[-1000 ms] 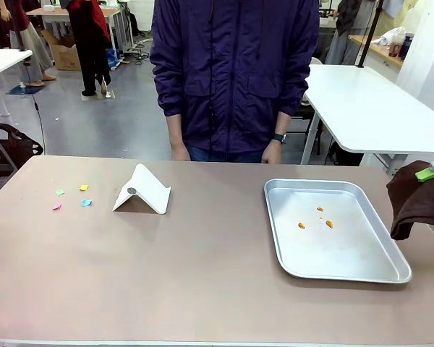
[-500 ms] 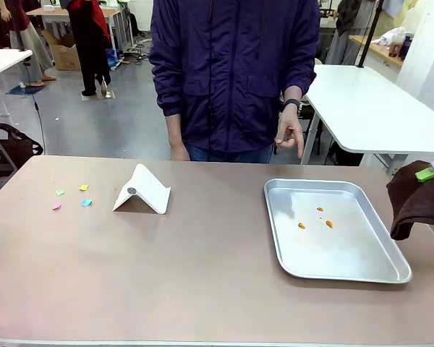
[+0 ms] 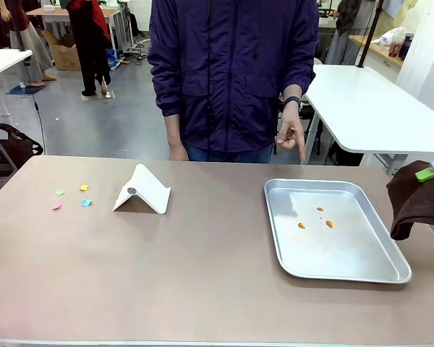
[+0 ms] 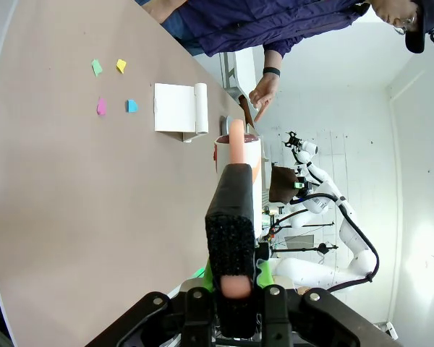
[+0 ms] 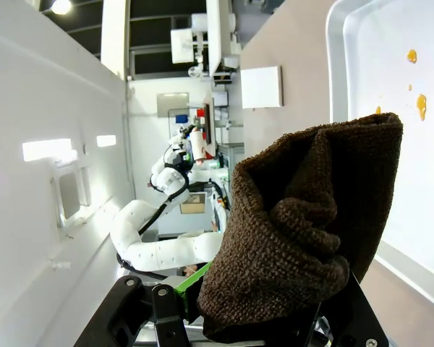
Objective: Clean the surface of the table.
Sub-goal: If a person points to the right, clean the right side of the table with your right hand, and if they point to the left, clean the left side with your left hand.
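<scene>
The brownish table [image 3: 202, 267] carries several small coloured paper scraps [image 3: 72, 197] at its far left and a folded white card [image 3: 142, 191] beside them. In the left wrist view my left gripper [image 4: 235, 293] is shut on the orange-pink handle of a lint roller, held above the table [image 4: 79, 217]; the scraps [image 4: 116, 87] lie ahead. At the table's right edge my right gripper [image 3: 429, 173] is shut on a dark brown cloth [image 3: 416, 199]. The cloth [image 5: 311, 231] bulges from the right gripper [image 5: 267, 318] in the right wrist view.
A silver tray [image 3: 362, 260] with a few orange sauce spots lies on the right half. A person in a dark purple jacket stands at the far side, one hand [image 3: 291, 134] pointing a finger down toward the tray. White tables stand behind.
The person's hand has come up from their side and now points a finger downward over the tray's far edge. Neither arm has moved.
</scene>
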Controlling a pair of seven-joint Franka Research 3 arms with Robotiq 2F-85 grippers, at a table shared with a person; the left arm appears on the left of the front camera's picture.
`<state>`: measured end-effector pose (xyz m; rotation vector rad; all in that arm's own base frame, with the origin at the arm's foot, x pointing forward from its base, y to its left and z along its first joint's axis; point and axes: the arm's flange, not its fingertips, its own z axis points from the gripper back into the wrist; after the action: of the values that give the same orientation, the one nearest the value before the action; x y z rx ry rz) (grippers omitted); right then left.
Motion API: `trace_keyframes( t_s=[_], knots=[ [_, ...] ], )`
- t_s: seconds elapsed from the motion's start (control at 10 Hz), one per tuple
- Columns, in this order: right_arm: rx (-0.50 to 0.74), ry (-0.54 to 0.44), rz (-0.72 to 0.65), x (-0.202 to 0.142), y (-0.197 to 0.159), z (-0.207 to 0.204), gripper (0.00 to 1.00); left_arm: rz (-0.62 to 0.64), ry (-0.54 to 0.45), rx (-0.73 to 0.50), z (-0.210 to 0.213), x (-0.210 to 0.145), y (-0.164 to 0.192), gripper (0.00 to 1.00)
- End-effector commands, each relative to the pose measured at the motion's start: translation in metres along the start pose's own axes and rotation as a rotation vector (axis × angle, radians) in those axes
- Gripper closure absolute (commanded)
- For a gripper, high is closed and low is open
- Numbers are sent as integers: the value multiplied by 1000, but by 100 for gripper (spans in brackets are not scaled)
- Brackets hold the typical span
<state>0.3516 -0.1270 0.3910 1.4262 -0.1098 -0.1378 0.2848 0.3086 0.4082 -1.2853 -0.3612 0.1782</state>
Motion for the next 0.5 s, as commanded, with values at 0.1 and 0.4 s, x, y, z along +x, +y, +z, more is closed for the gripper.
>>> trace_keyframes(
  t_s=[0.1,0.4],
  knots=[
    [11,10,-4,-1,4,0,100,0,6,-4,2,-1,-3,100],
    [-50,12,20,1,5,-7,100,0,6,-4,2,-1,-3,100]
  ],
)
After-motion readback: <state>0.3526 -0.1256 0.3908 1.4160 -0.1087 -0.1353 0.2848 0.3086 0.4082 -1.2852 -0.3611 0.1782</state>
